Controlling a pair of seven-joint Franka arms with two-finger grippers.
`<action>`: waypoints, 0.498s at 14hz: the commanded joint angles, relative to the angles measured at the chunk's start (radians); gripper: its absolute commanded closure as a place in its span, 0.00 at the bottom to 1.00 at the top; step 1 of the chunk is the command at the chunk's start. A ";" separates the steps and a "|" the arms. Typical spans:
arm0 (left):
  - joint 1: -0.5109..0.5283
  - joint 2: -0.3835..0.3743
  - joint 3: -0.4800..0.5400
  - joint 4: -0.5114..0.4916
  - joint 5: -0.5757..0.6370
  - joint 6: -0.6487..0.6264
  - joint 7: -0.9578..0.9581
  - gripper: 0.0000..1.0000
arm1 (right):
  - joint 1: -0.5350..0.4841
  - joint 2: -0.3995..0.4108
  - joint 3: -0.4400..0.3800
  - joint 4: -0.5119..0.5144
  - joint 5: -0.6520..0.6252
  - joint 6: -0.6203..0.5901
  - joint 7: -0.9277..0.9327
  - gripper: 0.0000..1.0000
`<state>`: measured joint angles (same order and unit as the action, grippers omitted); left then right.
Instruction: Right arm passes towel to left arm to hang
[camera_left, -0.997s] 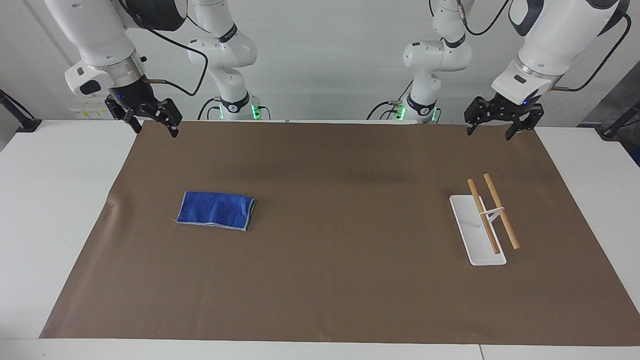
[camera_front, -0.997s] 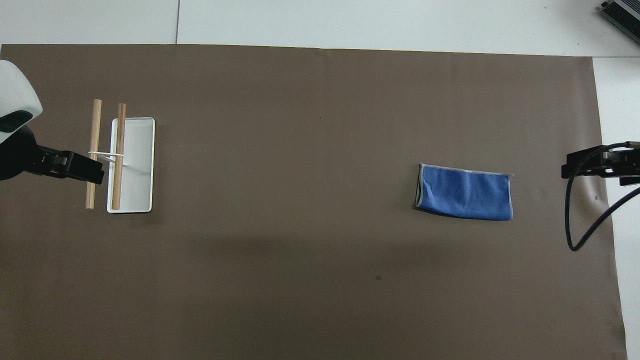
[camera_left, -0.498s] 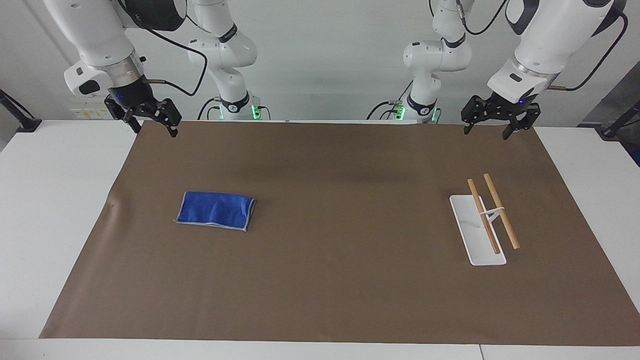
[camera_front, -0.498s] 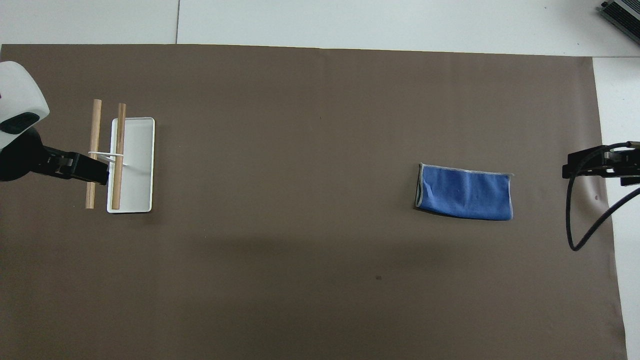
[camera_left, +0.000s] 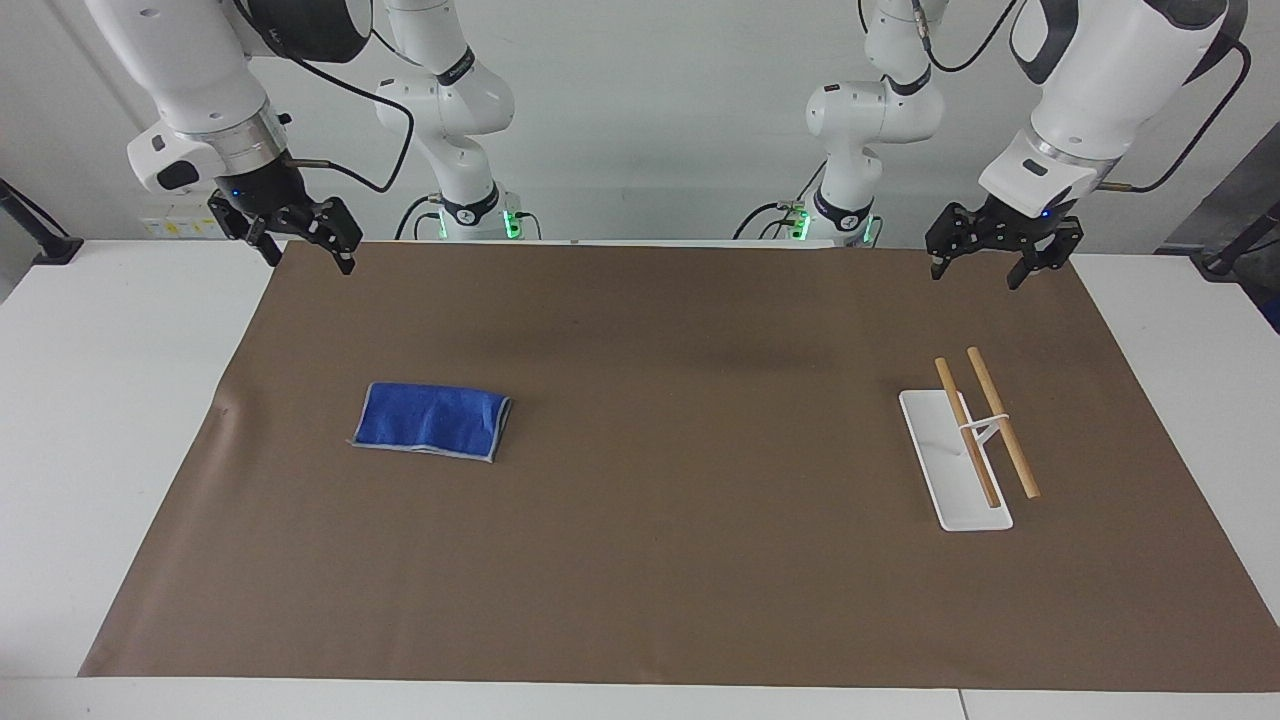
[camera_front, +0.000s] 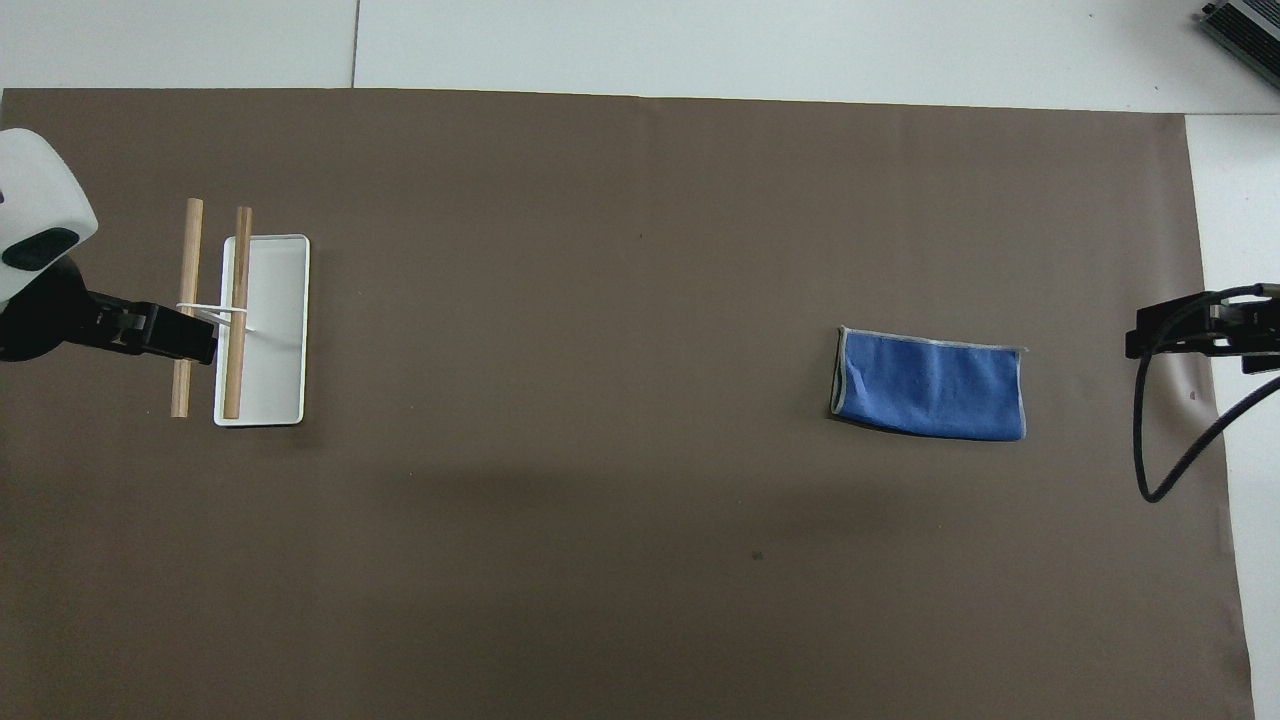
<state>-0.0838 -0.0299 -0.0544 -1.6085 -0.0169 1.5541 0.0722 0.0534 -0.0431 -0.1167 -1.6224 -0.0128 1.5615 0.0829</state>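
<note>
On the brown mat toward my right arm's end of the counter, the towel (camera_left: 431, 421) lies flat, well apart from my right gripper (camera_left: 304, 247), fingers spread; my left gripper (camera_left: 1000, 259) waits, also spread.

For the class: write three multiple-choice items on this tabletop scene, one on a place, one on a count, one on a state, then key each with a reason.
1. The towel lies
A. flat on the brown mat
B. over the rack's bars
C. in a gripper

2. The rack has how many wooden bars?
A. one
B. two
C. four

3. The right gripper is
A. shut on the towel
B. open, holding nothing
C. resting on the rack

Key: 1 A, it rests folded on the mat. 2 B, two parallel bars show. 3 B, its fingers are spread, up in the air.
</note>
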 joint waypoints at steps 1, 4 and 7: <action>0.003 -0.036 -0.002 -0.047 0.012 0.024 -0.006 0.00 | -0.009 -0.012 0.002 -0.010 0.004 -0.017 -0.018 0.00; -0.002 -0.038 -0.002 -0.048 0.012 0.027 -0.006 0.00 | -0.009 -0.014 0.002 -0.013 0.005 -0.015 -0.017 0.00; -0.007 -0.038 -0.002 -0.050 0.012 0.029 -0.006 0.00 | -0.010 -0.015 -0.001 -0.022 0.005 0.000 -0.018 0.00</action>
<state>-0.0846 -0.0382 -0.0572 -1.6188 -0.0169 1.5556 0.0722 0.0530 -0.0432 -0.1172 -1.6231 -0.0128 1.5600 0.0829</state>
